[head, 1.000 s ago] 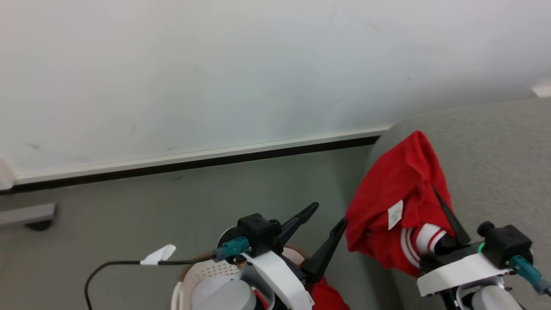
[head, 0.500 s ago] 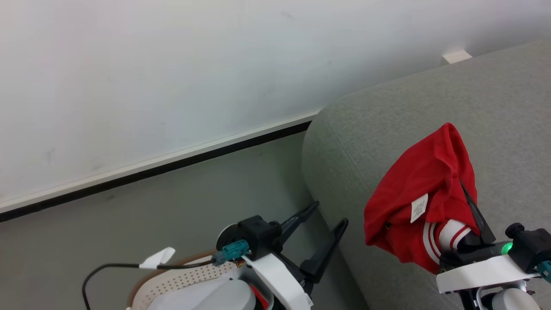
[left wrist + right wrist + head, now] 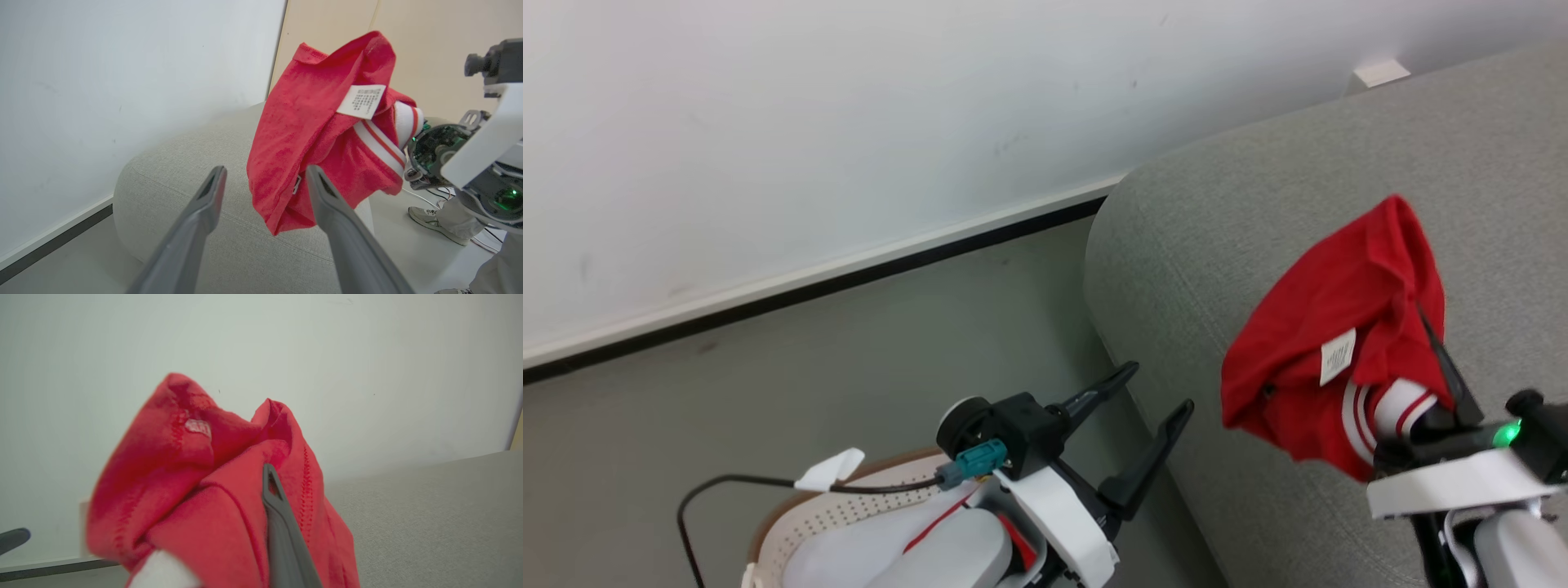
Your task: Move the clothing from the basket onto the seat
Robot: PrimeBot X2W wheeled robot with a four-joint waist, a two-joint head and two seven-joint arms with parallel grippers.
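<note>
One red garment point(image 3: 1331, 327) hangs above the seat point(image 3: 1258, 204), clamped in the right claw point(image 3: 1429, 335) and not yet released; the left claw point(image 3: 1158, 388) gapes empty beside the seat, and the basket point(image 3: 849, 514) nearby apparently holds more red cloth point(image 3: 1021, 551).

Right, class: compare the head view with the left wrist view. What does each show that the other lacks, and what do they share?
Head view: the basket with its brown rim, and a black cable. Left wrist view: a person's shoe on the floor and a beige wall. Shared: the red garment held by the shut right gripper over the seat, and the open left gripper.
</note>
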